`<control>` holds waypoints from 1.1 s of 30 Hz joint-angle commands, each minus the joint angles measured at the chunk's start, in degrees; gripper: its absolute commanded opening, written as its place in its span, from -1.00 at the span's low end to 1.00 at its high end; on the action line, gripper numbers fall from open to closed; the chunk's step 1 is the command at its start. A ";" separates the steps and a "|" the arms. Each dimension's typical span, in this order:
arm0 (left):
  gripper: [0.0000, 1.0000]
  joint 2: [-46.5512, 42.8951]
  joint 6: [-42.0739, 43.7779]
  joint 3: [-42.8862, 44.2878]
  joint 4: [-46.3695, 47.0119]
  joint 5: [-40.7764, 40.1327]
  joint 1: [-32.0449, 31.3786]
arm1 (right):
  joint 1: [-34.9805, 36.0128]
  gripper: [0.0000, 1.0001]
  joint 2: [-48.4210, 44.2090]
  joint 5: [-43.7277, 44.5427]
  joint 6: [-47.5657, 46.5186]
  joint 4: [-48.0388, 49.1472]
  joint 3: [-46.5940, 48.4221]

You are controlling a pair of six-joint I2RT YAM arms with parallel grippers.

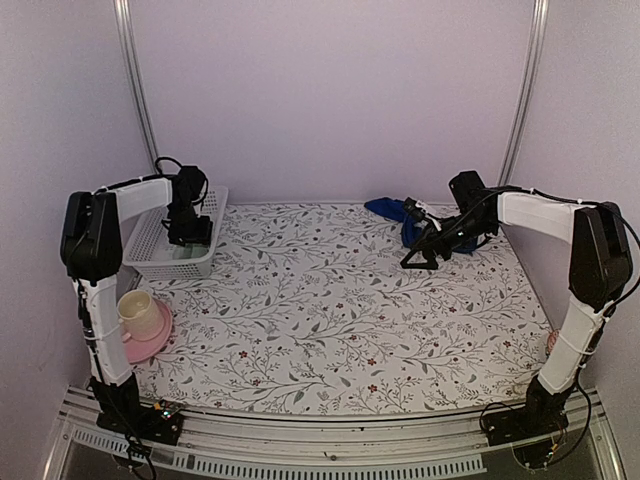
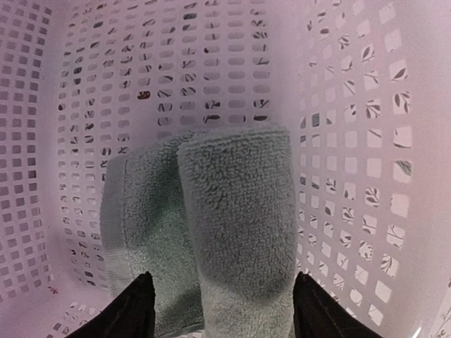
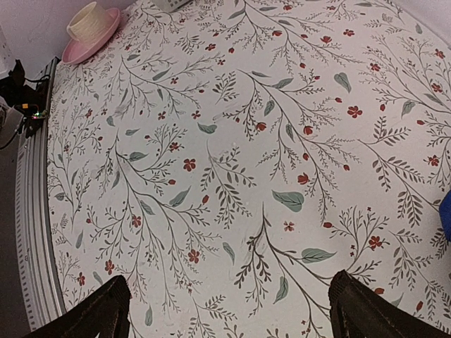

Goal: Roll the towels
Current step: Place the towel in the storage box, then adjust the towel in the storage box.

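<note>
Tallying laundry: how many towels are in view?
2. The green towel lies in the white basket, at the left; the blue towel sits bunched at the table's far right.

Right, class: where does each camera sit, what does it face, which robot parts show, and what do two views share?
Top external: above, behind the bases, looking down on the table; left arm, right arm show.
Left wrist: on the left arm, facing the green towel in the basket; fingertips show.
Right wrist: on the right arm, facing across the table; fingertips show.
Shared: cup, top and right wrist.
</note>
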 commanded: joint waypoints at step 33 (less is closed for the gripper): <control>-0.69 -10.36 -4.44 -19.12 21.96 38.24 10.66 | 0.41 0.98 -0.71 -0.04 -0.60 -0.36 -0.21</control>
